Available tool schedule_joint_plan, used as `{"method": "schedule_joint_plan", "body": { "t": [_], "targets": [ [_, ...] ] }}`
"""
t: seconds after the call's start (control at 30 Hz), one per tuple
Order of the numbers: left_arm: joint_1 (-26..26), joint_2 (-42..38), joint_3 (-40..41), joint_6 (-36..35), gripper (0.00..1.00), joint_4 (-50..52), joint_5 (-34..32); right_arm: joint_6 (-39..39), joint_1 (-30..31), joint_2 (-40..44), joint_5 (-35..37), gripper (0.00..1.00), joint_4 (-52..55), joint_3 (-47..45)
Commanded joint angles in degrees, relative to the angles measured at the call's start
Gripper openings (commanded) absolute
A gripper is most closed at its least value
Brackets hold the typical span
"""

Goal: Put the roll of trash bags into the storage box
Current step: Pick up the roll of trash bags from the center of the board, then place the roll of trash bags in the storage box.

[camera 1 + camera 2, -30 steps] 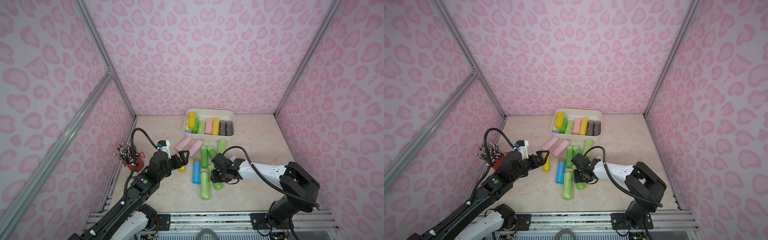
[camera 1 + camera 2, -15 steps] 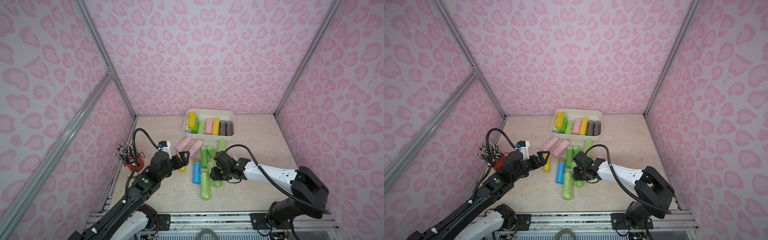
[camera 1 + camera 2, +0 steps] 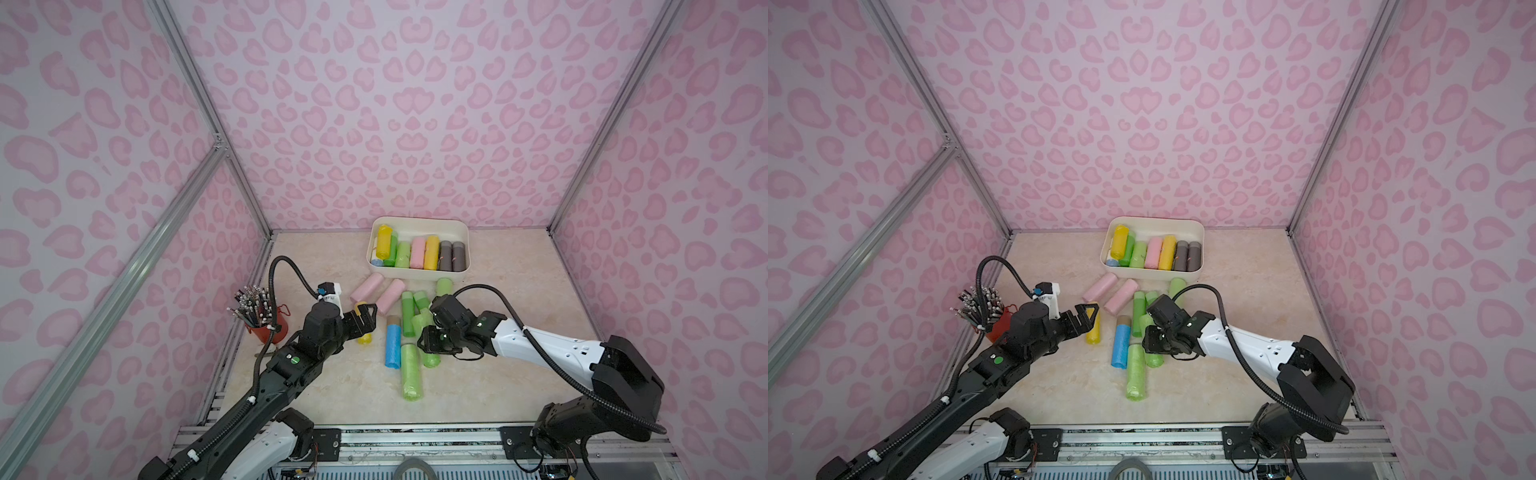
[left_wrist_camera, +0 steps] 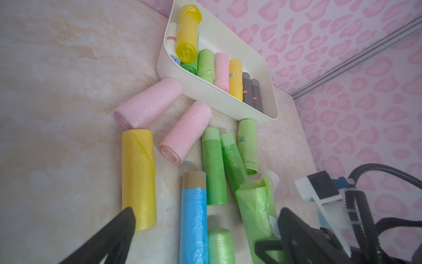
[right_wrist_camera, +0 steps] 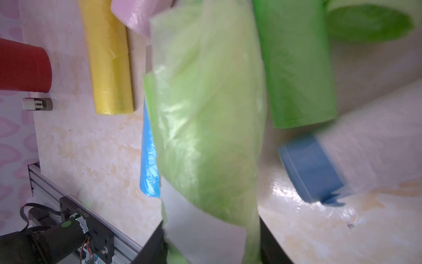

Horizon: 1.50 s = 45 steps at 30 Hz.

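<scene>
Storage box (image 3: 415,273) sits centre frame in both top views, partly filled with rolls. Left gripper (image 3: 368,318) splayed wide, empty, over yellow roll (image 3: 363,337). Right gripper (image 5: 212,249) clamped on light-green roll (image 5: 205,114), tilted among loose rolls just below the box.

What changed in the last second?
Right gripper closed tighter on the light green plastic trash-bag roll; its elbow swung outward. Left gripper stayed open and in place; cream-white plastic storage box and the other rolls did not move.
</scene>
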<state>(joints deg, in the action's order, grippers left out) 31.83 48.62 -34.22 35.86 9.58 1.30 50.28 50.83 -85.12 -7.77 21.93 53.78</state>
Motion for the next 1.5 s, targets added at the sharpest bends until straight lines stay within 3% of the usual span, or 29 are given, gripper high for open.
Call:
{"method": "schedule_joint_plan", "body": {
  "t": [0.0, 0.67, 0.87, 1.13, 1.47],
  "targets": [
    [0.0, 0.0, -0.9, -1.4, 1.00, -0.3, -1.3, 1.2, -0.9, -0.2, -1.7, 0.48, -1.0, 0.7],
    [0.1, 6.3, -5.9, -2.0, 1.00, -1.7, 9.3, 1.7, -10.4, -5.8, -2.7, 0.47, 0.6, 13.8],
    [0.2, 7.9, -9.4, -3.8, 1.00, 0.5, 8.4, -0.9, -16.7, -11.2, -5.0, 0.47, 3.5, 22.8],
    [0.1, 9.3, -12.2, -4.3, 1.00, 1.3, 7.6, -6.5, -24.9, -20.1, -1.8, 0.46, 8.7, 36.4],
    [0.1, 15.3, -14.7, -5.4, 1.00, 1.7, 8.2, -12.6, -30.9, -30.9, 1.9, 0.46, 10.2, 46.0]
  ]
}}
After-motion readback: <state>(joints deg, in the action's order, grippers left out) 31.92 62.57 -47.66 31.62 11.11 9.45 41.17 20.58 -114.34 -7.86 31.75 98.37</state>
